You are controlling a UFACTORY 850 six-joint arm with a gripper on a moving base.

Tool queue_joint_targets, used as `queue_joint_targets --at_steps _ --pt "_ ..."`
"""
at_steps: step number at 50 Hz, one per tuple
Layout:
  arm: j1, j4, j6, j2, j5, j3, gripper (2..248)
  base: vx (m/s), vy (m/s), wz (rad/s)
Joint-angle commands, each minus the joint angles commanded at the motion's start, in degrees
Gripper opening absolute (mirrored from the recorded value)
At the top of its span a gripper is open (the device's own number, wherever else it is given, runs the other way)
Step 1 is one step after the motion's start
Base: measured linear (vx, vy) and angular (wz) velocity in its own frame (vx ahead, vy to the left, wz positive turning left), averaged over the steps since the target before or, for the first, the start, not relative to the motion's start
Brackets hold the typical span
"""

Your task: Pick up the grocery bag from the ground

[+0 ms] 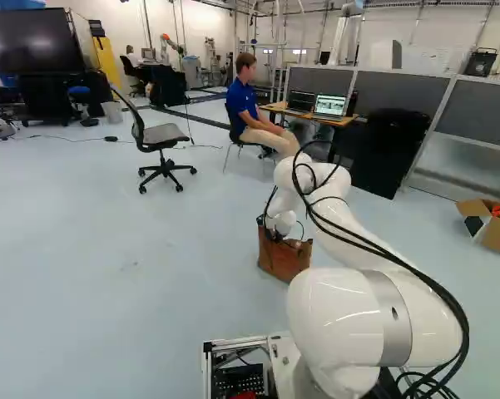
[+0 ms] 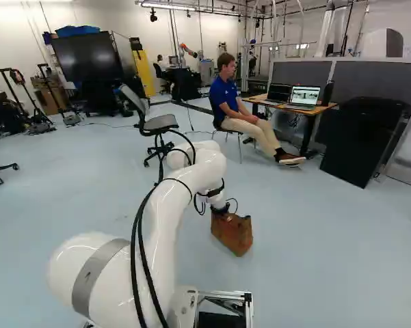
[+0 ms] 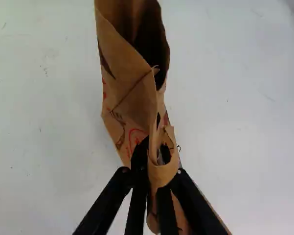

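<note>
The pale floor (image 1: 133,266) spreads out around and below the grocery bag. The white arm (image 2: 167,232) reaches toward the bag from the base side, its outer end coming down just above it. The rolling chair (image 1: 162,135) stands well beyond the bag, apart from the lift.

The grocery bag (image 2: 232,234), a brown paper one, is directly below the arm's outer end, at or near floor level and somewhat tilted; whether its bottom bears on the floor cannot be told. Its open mouth (image 3: 149,46) gapes ahead of the end effector (image 3: 152,148), which appears to be pinching the folded paper at the bag's top between its two fingers. A paper loop (image 3: 165,172), likely the handle, bends round beside that pinch.

The step in hand looks to be the lift, with the hold probably made and the raising left to do or prove. The arm would do well to keep the squeeze firm and rise straight up from the bag's place, slowly at first, so that the weight comes onto the paper evenly. The hold seems off-centre, so the bag may swing or tip toward its open mouth. A jerk or sideways pull could tear the paper or let it slip; a short pause once the bottom is clear would show whether the pinch bears the load.
</note>
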Motion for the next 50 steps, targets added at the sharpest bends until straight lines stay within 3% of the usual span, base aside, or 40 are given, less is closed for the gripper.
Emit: queue_joint_targets --at_steps 50 --pt "0.01 0.00 0.00 18.43 0.00 16.39 22 0.000 0.000 0.000"
